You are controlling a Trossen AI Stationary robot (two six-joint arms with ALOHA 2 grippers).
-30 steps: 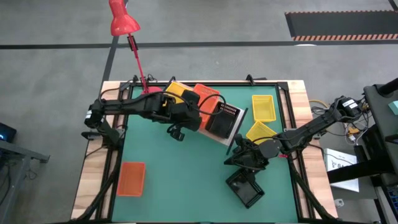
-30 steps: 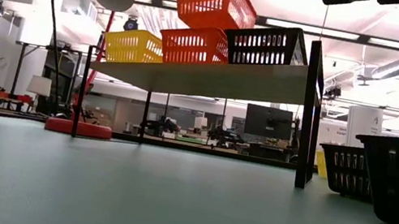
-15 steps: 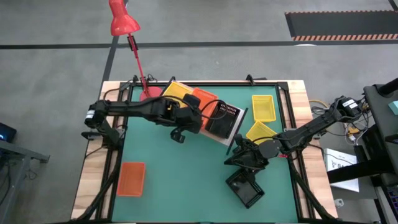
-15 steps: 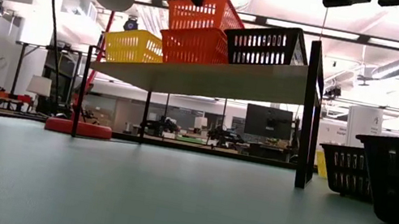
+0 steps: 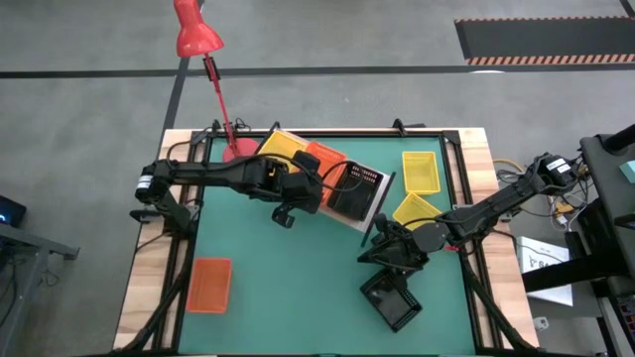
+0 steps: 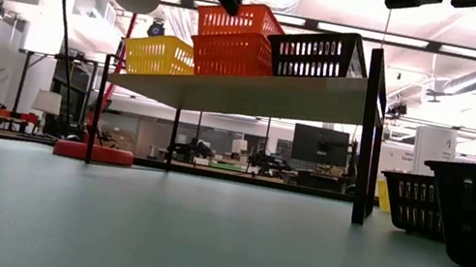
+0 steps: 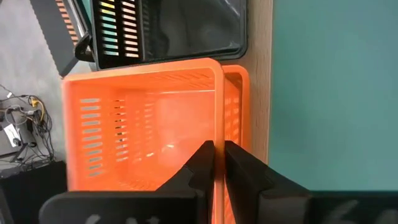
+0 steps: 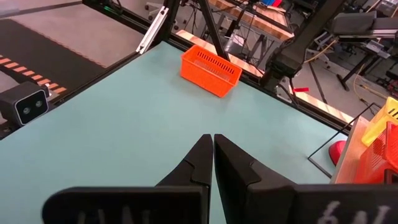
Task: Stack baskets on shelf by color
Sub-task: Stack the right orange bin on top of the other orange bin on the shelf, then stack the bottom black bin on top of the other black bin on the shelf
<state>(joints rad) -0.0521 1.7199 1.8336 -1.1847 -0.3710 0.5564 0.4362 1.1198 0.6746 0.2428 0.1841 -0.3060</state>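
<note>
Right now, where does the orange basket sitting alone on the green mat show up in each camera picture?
High view: the lone orange basket lies near the mat's front left corner.
Low view: not in it.
Left wrist view: not in it; those orange baskets sit on the shelf.
Right wrist view: far across the mat.
Shared landmark: the green mat.

Left arm: you have it stretched from the desk's left edge toward the far middle.
Left gripper (image 7: 216, 155): your jaws stand only a sliver apart, pinching a thin orange wall.
Right arm: you have it reaching in from the right edge, bent low.
Right gripper (image 8: 212, 151): jaws pressed together, holding nothing.
</note>
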